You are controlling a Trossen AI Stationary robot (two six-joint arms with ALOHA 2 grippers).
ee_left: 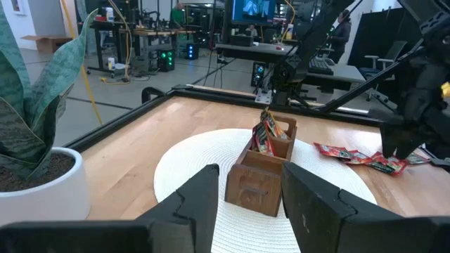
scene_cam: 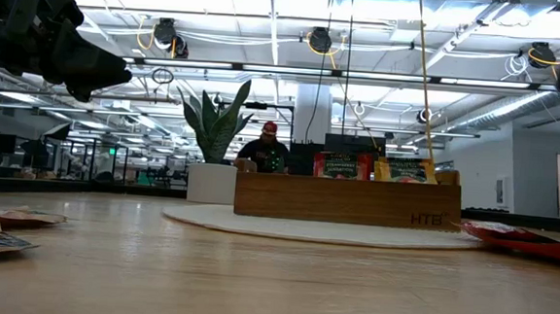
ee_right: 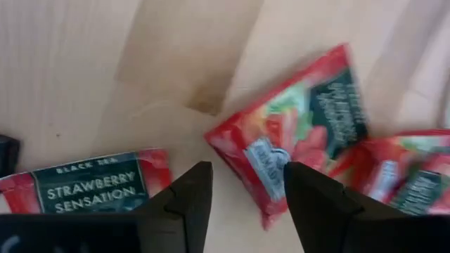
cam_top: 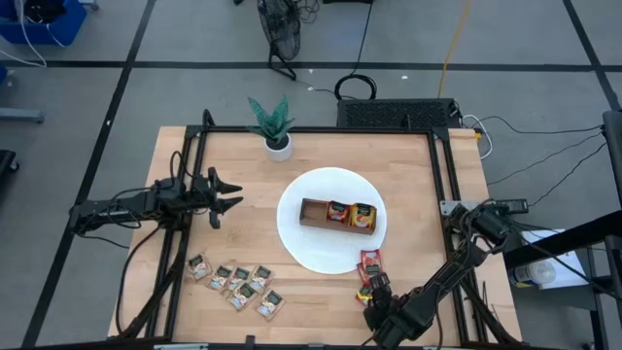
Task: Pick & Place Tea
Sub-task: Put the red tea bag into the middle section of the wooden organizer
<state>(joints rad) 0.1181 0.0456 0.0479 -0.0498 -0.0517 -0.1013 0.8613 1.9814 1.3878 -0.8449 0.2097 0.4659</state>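
Two dark fingers of your right gripper (ee_right: 242,204) stand parted and hold nothing, poised over a red sachet (ee_right: 299,147) on bare wood just off the white mat (cam_top: 311,248). Beside it lie a sachet reading "Strawberry Sensation" (ee_right: 88,190) and a third, cut off at the frame's edge (ee_right: 408,176).

From above, you see this red cluster (cam_top: 370,264) touching the mat's near rim. At the mat's middle sits the wooden tray (cam_top: 313,212): red (cam_top: 337,213) and orange-yellow tea (cam_top: 363,216) fill two compartments, the third looks empty. Pale beige sachets (cam_top: 236,281) lie scattered well away from the mat, on the left arm's side. Your left gripper (cam_top: 231,194) waits there too, raised, fingers apart and empty.

By the look of it, sorting is partly done, with the beige pile untouched.

How many sachets the tray holds cannot be made out, and the right arm hides part of the red cluster.
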